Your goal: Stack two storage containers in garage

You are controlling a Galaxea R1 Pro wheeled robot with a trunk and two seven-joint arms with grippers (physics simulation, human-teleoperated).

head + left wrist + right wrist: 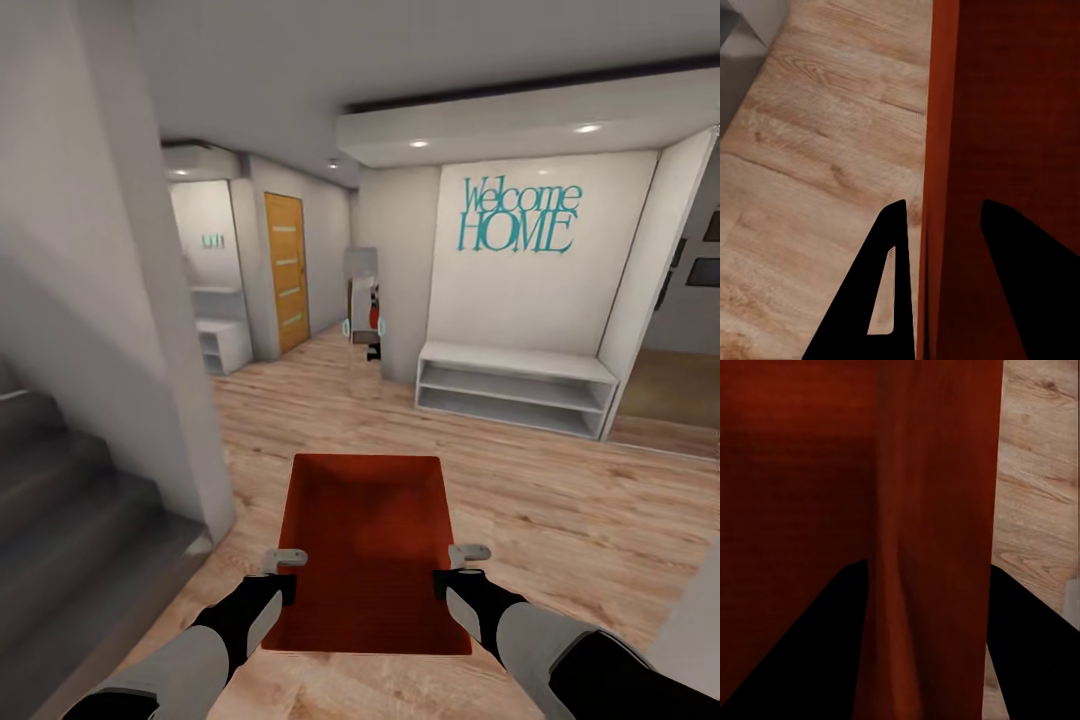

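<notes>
I hold one orange-red storage container (365, 530) in front of me, above light wood plank flooring, with its open top facing up and nothing inside. My left gripper (285, 585) straddles its left wall about midway along, one finger inside and one outside. My right gripper (455, 580) clamps the right wall the same way. In the left wrist view the gripper (941, 206) bites the container's rim (941, 112). In the right wrist view the gripper (926, 566) pinches the container wall (930, 472). The garage is out of view.
Grey stairs (70, 500) and a white wall corner (170, 330) stand close on the left. Ahead, a hallway leads to a wooden door (285, 270) and a mirror (362, 305). A white low shelf (515, 385) sits under a "Welcome HOME" sign (518, 215) at the right.
</notes>
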